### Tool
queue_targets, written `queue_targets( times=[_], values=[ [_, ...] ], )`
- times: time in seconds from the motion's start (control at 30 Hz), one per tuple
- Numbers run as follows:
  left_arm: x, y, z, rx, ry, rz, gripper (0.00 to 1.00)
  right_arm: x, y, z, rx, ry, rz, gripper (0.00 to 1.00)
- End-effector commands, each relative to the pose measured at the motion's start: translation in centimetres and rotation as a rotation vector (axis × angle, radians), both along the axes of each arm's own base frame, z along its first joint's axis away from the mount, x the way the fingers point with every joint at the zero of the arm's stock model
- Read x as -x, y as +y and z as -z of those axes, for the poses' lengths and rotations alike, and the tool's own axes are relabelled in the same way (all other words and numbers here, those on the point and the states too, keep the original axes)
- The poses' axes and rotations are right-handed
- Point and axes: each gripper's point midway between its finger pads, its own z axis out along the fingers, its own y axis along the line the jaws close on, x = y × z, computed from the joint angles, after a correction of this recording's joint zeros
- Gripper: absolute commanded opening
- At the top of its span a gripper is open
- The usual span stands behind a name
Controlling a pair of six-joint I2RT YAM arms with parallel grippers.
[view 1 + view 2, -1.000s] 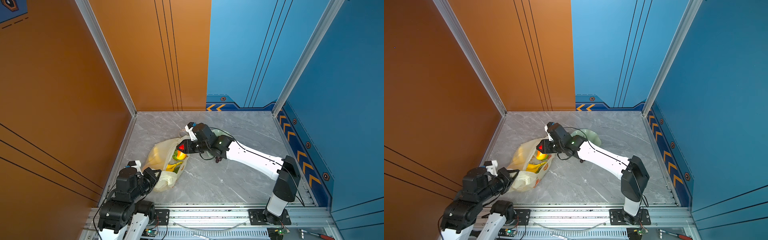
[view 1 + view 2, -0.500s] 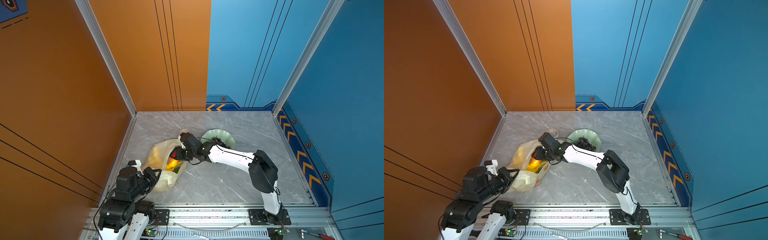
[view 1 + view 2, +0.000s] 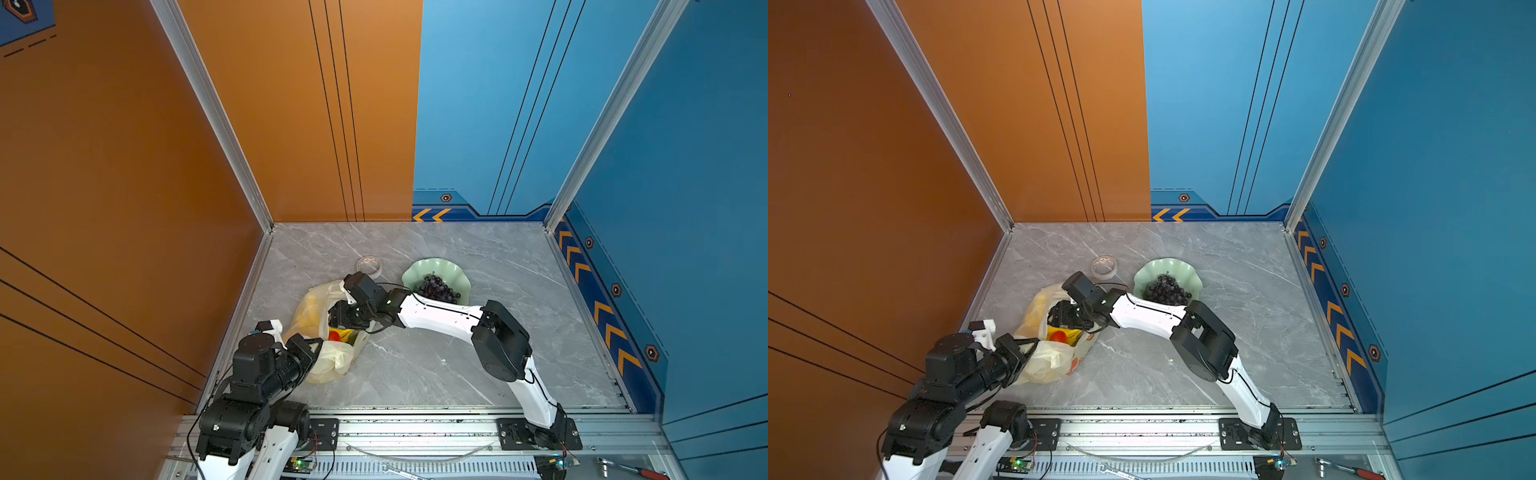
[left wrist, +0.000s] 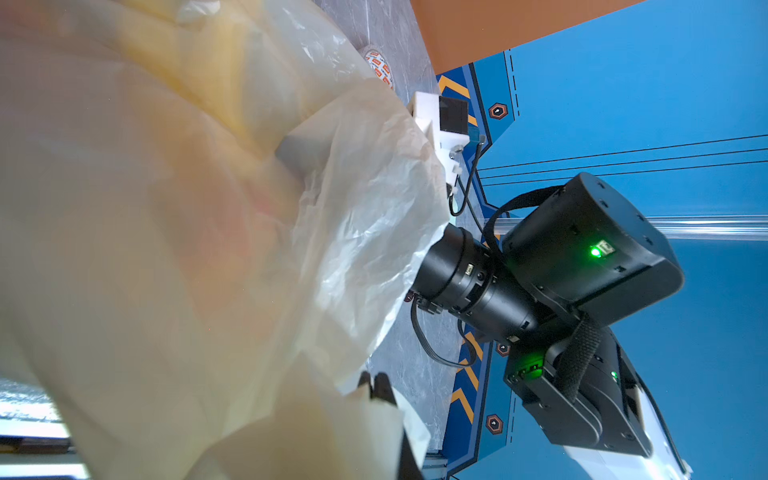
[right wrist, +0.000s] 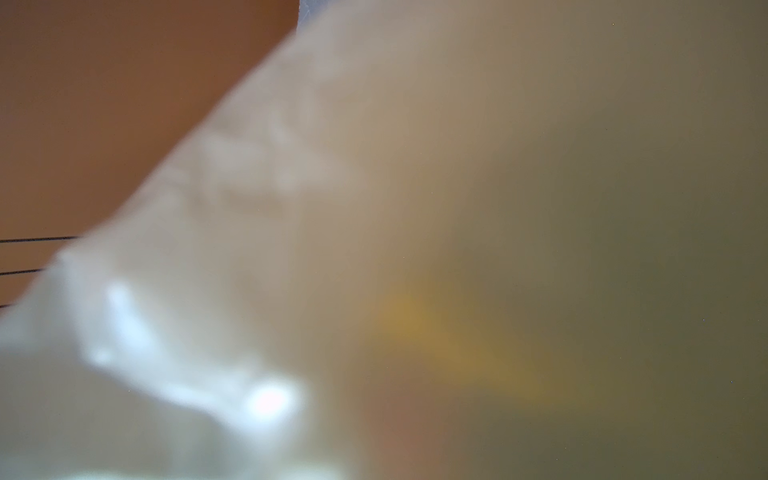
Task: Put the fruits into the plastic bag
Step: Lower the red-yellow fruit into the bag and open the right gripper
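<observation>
R hand (image 3: 343, 318) in bag (image 3: 332, 363), marble top (image 3: 419, 370), orange wall (image 3: 124, 174), blue wall (image 3: 685, 166)

No readable text — orange chevrons (image 3: 432, 215) mark the wall trim (image 3: 455, 205) (tape roll (image 3: 370, 266) print illegible).

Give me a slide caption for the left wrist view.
Left gripper pinches the plastic bag while the right arm reaches into its mouth.

Orange wall (image 3: 124, 166), blue wall (image 3: 685, 166), marble floor (image 3: 415, 374)
</observation>
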Motion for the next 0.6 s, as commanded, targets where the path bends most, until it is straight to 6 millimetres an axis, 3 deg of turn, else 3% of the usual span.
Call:
queue_targets(
  times=[0.0, 0.27, 0.33, 0.47, 0.57],
  values=[
    [-0.2, 0.1, -1.2, 0.001, -0.033, -0.008, 0.00, 0.7, 0.1, -1.7, -0.005, -0.027, -0.049, 0.78],
    [-0.1, 0.2, -1.2, -0.001, -0.034, -0.013, 0.00, 1.5, -2.2, -3.9, 0.060, -0.127, -0.116, 0.88],
    [-0.1, 0.2, -1.1, -0.002, -0.033, -0.013, 0.00, 2.1, -2.9, -5.6, 0.063, -0.165, -0.141, 0.89],
    [-0.1, 0.4, -1.1, -0.007, -0.038, -0.017, 0.00, 2.8, -4.5, -7.3, 0.105, -0.228, -0.178, 1.00],
    [-0.2, 0.6, -1.0, -0.014, -0.041, -0.028, 0.00, 3.3, -6.0, -8.5, 0.126, -0.253, -0.186, 1.00]
  ],
)
